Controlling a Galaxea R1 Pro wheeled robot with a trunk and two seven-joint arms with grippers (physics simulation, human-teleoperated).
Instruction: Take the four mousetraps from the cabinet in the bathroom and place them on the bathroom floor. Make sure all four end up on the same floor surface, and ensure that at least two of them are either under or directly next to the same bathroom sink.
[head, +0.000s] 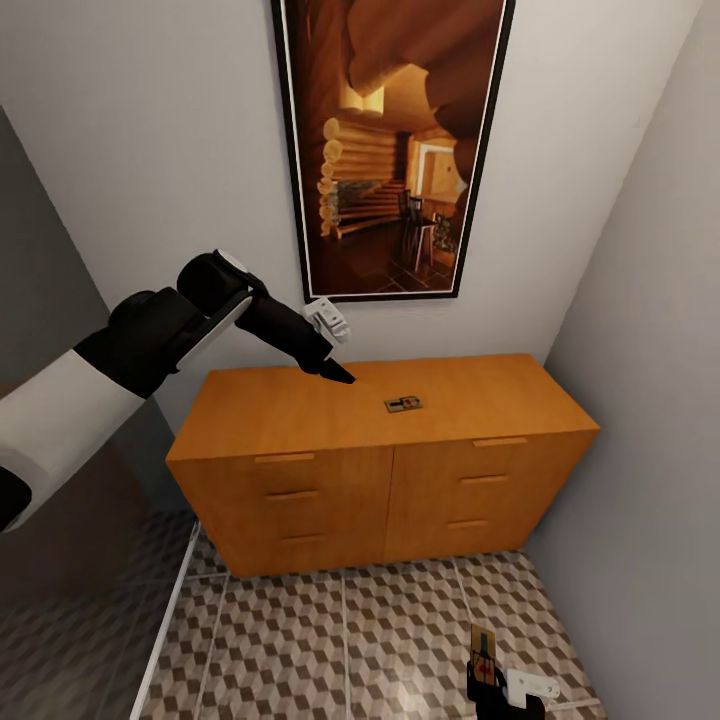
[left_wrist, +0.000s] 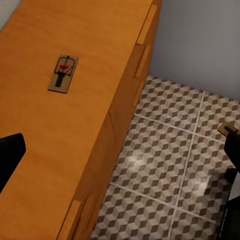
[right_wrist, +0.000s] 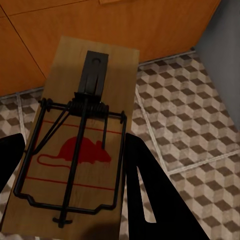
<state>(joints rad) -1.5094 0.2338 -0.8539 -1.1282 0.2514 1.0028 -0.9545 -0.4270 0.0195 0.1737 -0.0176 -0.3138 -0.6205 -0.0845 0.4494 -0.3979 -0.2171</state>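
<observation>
Nearest, at the lower right of the head view, the right end effector is closed on a mousetrap, which stands up out of its fingers over the bathroom floor. The right wrist view shows this held trap close up: tan board, dark wire frame, red mouse print, with a dark finger on either side and patterned tiles below. I judge the step in hand to be carrying this trap down to the tiles; the next move calls for lowering it flat and letting go, somewhere that suits the sink requirement.

Farther off, mid-frame, stands the cabinet, and on its smooth top lies a second mousetrap, right of centre. The left end effector hovers above the top at centre-left, apart from that trap. In the left wrist view the trap lies flat in the upper left, on the cabinet top; one dark fingertip shows at the left edge, so I cannot tell how far the jaws stand apart.

The other two traps, the sink, and the drawer contents are out of sight. The right arm is cut off by the frame's lower edge.
</observation>
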